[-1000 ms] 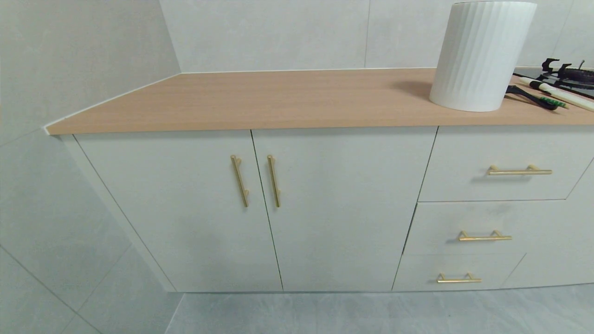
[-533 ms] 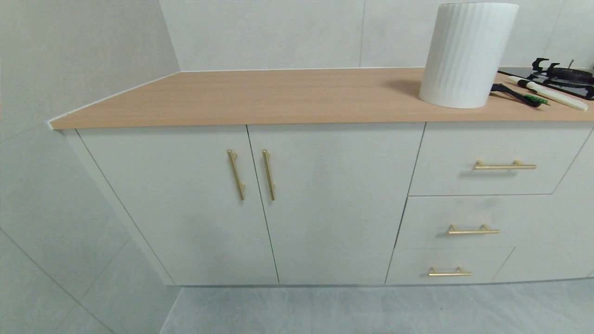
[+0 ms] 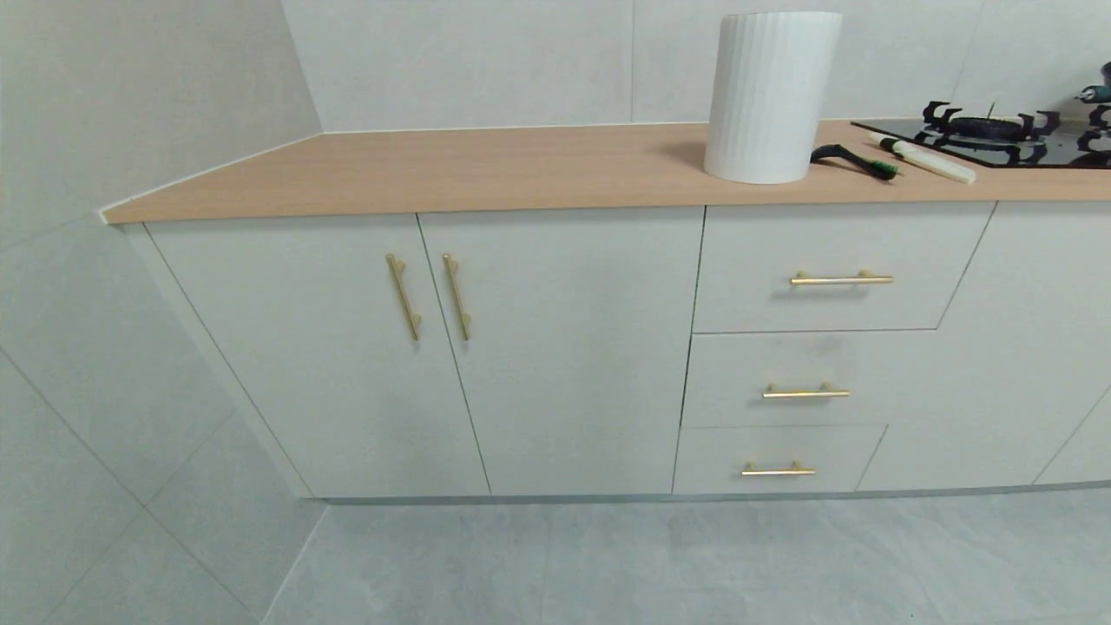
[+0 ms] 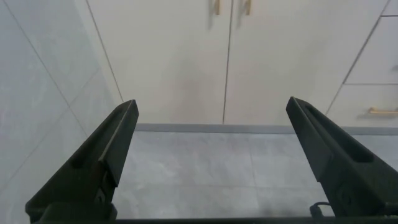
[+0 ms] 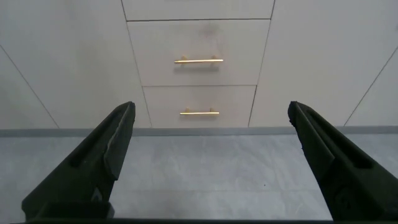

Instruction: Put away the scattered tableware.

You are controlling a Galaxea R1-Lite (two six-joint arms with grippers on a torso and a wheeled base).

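Wood worktop (image 3: 486, 169), grey floor (image 3: 694, 564) | 2 doors (image 3: 304, 347), 3 drawers (image 3: 825, 299), 1 canister (image 3: 768, 95), maybe 2 utensils (image 3: 855, 162) | my left hand (image 4: 211, 104), right hand (image 5: 210, 107): both apart

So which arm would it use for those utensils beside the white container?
Probably the right. The utensils lie at the right end of the counter, by the stove. The right gripper faces the drawers below them; the left gripper faces the cabinet doors farther left. Both are open.

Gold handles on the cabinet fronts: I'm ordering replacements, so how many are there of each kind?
Vertical door handles: 2
Horizontal drawer handles: 3
Total: 5
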